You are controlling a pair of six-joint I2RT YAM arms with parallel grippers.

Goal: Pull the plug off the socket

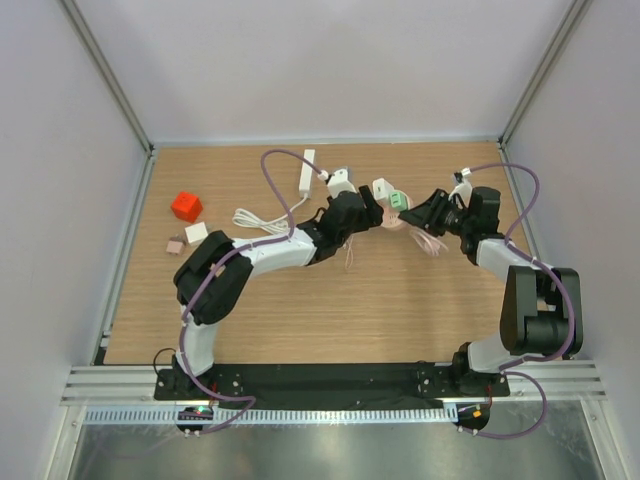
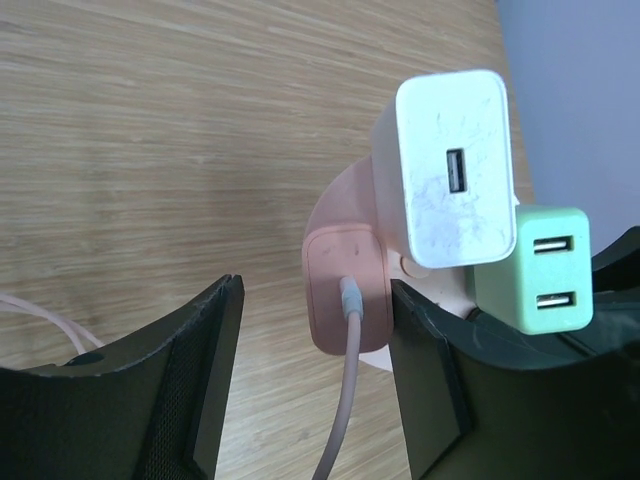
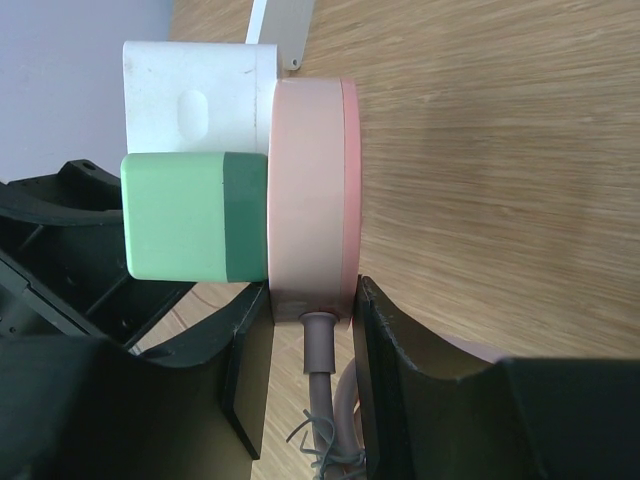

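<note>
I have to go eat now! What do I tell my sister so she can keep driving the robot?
Left gripper: open, fingers either side of the pink cord end, gripping nothing.
Right gripper: shut on the round pink socket, at its rim.
White square charger and green two-port charger: both plugged into the socket, side by side.
Done: socket held. Left: close on a plug, pull it out.

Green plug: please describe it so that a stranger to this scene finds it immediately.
Toward the far middle of the wooden table, a round pink socket carries three plugs. The green plug is the square mint one with two USB slots; the white plug has one, the pink plug a cable.
</note>
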